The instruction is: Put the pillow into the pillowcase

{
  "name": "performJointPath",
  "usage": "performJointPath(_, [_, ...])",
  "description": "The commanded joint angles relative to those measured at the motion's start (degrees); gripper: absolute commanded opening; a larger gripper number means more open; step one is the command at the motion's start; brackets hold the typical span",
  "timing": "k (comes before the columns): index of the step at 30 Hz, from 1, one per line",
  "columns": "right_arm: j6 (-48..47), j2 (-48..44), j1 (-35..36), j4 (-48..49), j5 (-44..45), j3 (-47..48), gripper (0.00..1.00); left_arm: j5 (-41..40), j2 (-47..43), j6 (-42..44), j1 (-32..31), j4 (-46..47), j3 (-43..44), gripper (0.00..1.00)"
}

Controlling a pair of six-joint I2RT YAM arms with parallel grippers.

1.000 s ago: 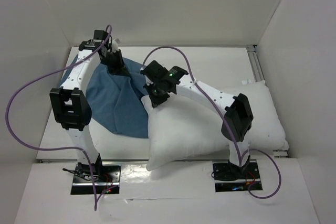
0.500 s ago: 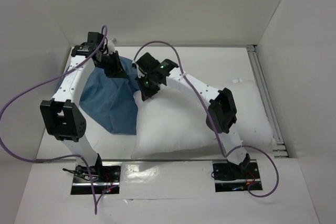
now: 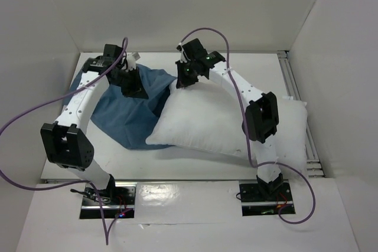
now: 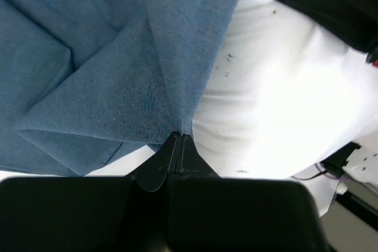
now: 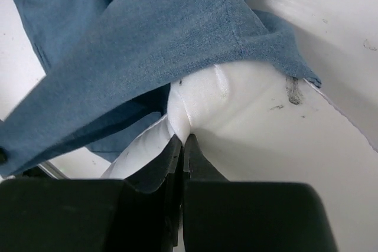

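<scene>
The left gripper [image 4: 180,138] is clenched on a fold of the pillowcase [image 3: 121,123], lifting the blue cloth off the tabletop [image 3: 260,66]. The right gripper [image 5: 182,141] is pinched shut on a corner of the pillow [image 3: 218,128]. The pillow lies diagonally across the tabletop with that corner tucked just under the blue hem, and most of its body is outside the case. The step in hand appears to be feeding the leading corner into the opening. For a clean insertion, the left arm should hold the upper hem raised and taut so the mouth gapes. The right arm should drive the corner low and deep toward the closed end. Slack cloth is likely to bunch ahead of the pillow.
</scene>
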Motion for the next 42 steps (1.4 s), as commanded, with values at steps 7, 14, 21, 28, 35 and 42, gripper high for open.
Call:
performJointPath(7, [6.02, -3.72, -7.18, 12.30, -8.15, -3.84, 0.00, -1.59, -1.81, 2.31, -3.78, -2.94, -1.81, 0.00])
performJointPath(14, [8.32, -2.48, -7.99, 14.95, -2.21, -3.50, 0.00, 1.57, -0.75, 2.31, -4.31, -2.94, 0.38, 0.00])
performJointPath(21, [4.11, -9.08, -2.29, 8.64, 5.18, -4.82, 0.65, 2.27, 0.48, 2.31, -4.84, -2.94, 2.22, 0.00])
performJointPath(28, [1.29, -15.41, 6.16, 5.99, 10.82, -9.73, 0.78, 2.36, 0.48, 1.79, -4.84, -2.94, 2.22, 0.00])
performJointPath(35, [-4.77, -19.80, 12.04, 12.12, -2.01, -19.75, 0.52, 1.74, 2.23, 1.17, -4.84, -2.94, 3.27, 0.00])
performJointPath(42, [-8.82, -23.68, 18.99, 29.61, 4.03, -33.55, 0.57, 1.13, 3.38, 0.55, -4.84, -2.41, 3.28, 0.00])
